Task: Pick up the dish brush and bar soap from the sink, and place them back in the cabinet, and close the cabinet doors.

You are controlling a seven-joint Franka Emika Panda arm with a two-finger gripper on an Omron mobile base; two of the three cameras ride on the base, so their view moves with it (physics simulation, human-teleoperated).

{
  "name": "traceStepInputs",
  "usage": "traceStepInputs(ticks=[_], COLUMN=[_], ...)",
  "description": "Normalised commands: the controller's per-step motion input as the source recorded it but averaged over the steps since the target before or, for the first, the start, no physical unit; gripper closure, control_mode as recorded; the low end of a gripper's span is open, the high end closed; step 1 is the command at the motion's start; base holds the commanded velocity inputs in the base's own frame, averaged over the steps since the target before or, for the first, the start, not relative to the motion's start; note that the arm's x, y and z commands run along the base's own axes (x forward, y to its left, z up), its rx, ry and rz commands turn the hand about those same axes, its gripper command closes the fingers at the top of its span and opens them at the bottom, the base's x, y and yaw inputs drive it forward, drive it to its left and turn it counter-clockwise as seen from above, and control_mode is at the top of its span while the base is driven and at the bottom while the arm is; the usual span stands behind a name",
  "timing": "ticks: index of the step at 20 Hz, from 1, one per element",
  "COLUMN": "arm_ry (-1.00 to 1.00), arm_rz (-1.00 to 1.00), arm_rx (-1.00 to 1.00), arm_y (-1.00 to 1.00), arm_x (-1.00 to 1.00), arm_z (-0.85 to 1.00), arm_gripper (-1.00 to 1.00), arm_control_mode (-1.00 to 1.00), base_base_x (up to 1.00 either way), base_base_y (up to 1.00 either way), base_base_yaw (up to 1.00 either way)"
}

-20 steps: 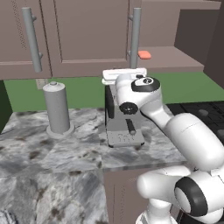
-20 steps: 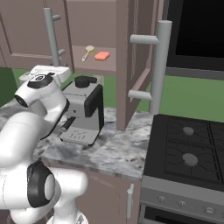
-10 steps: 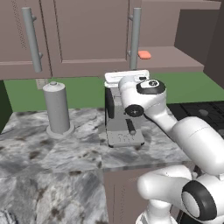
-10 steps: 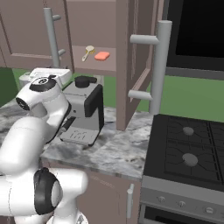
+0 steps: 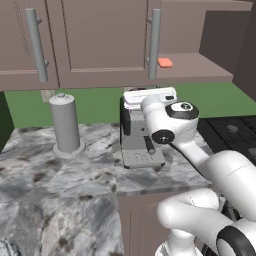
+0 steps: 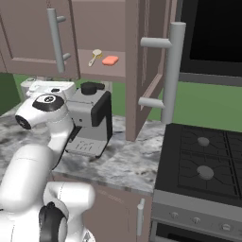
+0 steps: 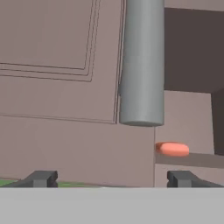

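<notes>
The bar soap lies on the open cabinet shelf, and the dish brush lies just left of it. The cabinet's right door stands swung out, with its silver bar handle facing the stove. Its left door looks shut. My gripper is open and holds nothing. It hovers below and in front of the shelf, above the coffee machine, and faces the left door's handle. The sink is out of view.
A grey coffee machine stands on the marble counter right under my hand. A grey canister is to its left. A black stove lies at the right. The open door juts out over the counter's right end.
My hand has sunk a little and drawn back from the cabinet, jaws still open. The soap and the brush have stayed where they were.
</notes>
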Motion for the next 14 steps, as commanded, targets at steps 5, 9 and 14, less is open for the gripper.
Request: traceStepInputs(ticks=[5,9,14], arm_ry=[0.03,0.03,0.05], arm_rz=[0.01,0.00,0.00], arm_rx=[0.00,0.00,0.00], arm_y=[-0.09,-0.24,-0.26], arm_x=[-0.44,-0.45,-0.39], arm_z=[0.00,0.06,0.15], arm_gripper=[-1.00,-1.00,-1.00], arm_control_mode=[-1.00,-1.00,-1.00], base_base_x=[0.00,0.00,0.00], base_base_y=[0.00,0.00,0.00], base_base_yaw=[0.00,0.00,0.00])
